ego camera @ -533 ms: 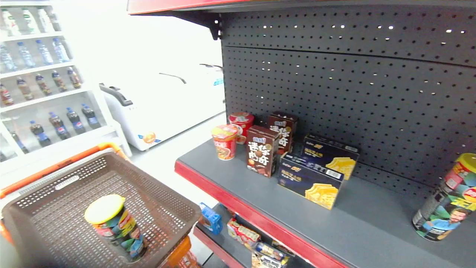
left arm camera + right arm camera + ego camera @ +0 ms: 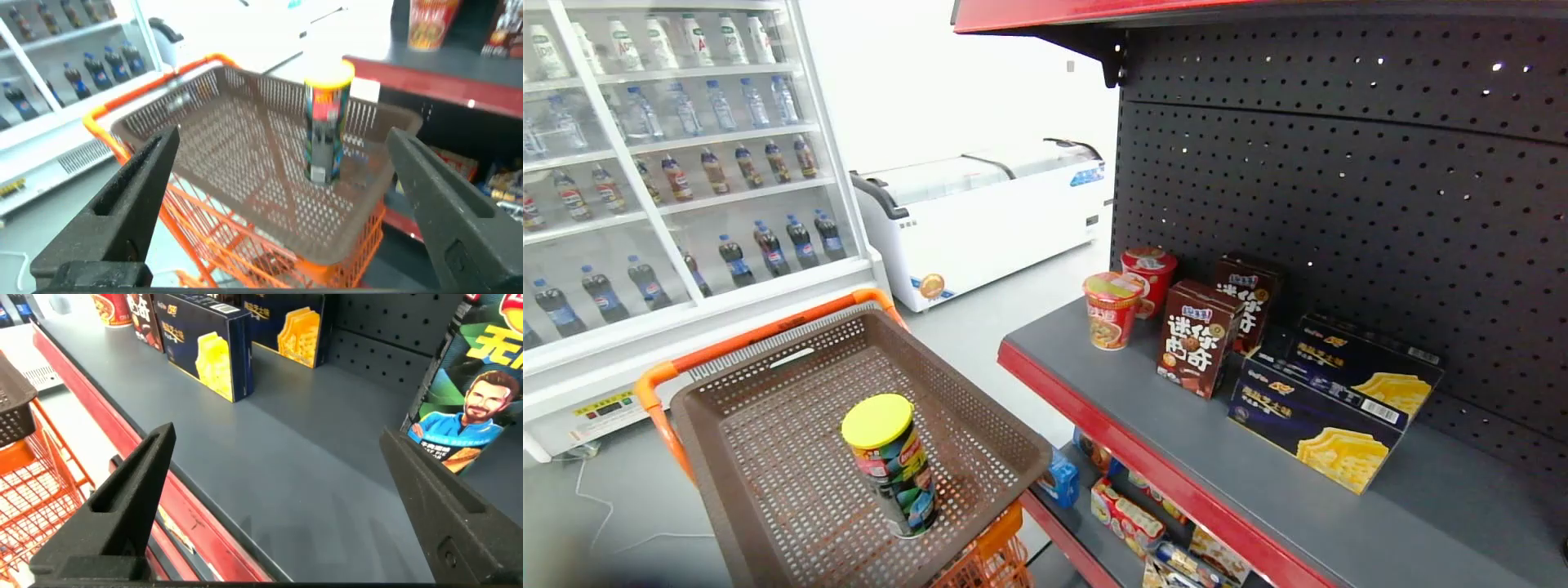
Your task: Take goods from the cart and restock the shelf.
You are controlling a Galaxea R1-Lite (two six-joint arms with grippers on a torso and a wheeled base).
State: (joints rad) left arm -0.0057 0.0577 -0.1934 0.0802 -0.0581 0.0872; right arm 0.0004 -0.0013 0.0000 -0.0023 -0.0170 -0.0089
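At about 10 o'clock in the head view stands a drinks cooler [image 2: 686,163], well apart from the work. The task's can [image 2: 888,465] is at about 7 o'clock, upright and alone in the brown basket [image 2: 792,457] on the orange cart [image 2: 654,384]. It looks like a stiff, light cardboard tube with a glossy wrap and a yellow plastic lid. It is probably slippery and easy to tip or dent, so I would take it round the middle of the body, below the lid, with a moderate squeeze.

The left gripper [image 2: 282,143] hangs outside the basket, short of its near side facing the can, spread wide and holding nothing. The basket's walls may crowd a low sideways approach.

On the shelf [image 2: 1160,441], from 2 to 4 o'clock, stand two noodle cups [image 2: 1112,310], two brown boxes [image 2: 1196,339] and two dark blue boxes [image 2: 1319,420]. The bare deck in front of and beyond them looks open for placing.

The right gripper [image 2: 278,441] hovers over the shelf, equally wide open and empty. A second can [image 2: 470,400] stands near it.
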